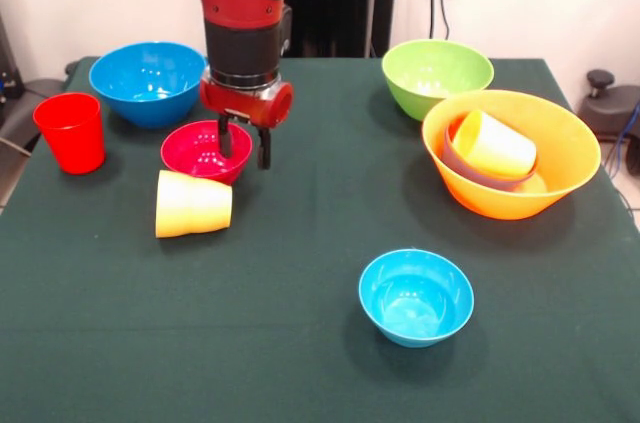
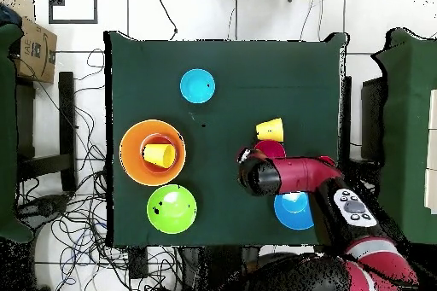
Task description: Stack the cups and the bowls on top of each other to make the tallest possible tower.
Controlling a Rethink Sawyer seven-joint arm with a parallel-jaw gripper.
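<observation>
Nearest the camera, a small light-blue bowl [image 1: 416, 296] is seen upright and alone on the dark green cloth of the surface [image 1: 300, 343]. Behind it to the right, a large yellow-orange bowl [image 1: 510, 158] stands upright, with things nested inside: a reddish small bowl [image 1: 470, 168] with a yellow cup [image 1: 495, 143] lying in it on its side. This may be taken as the start of the tower. A lime green bowl [image 1: 437, 75] is set just behind it.

To the left, a second yellow cup [image 1: 192, 204] is tipped over, touching or nearly touching a crimson bowl [image 1: 207, 150]. The hand [image 1: 244, 147] is lowered over that bowl's rim with its two dark fingers [image 1: 226, 138] fully parted, one seemingly inside the rim, and nothing is gripped yet. A rim pinch is judged to be intended.

Farther left, a red cup [image 1: 70, 131] stands upright near a medium blue bowl [image 1: 147, 81]. All pieces look like glossy, smooth, tapered plastic.
</observation>
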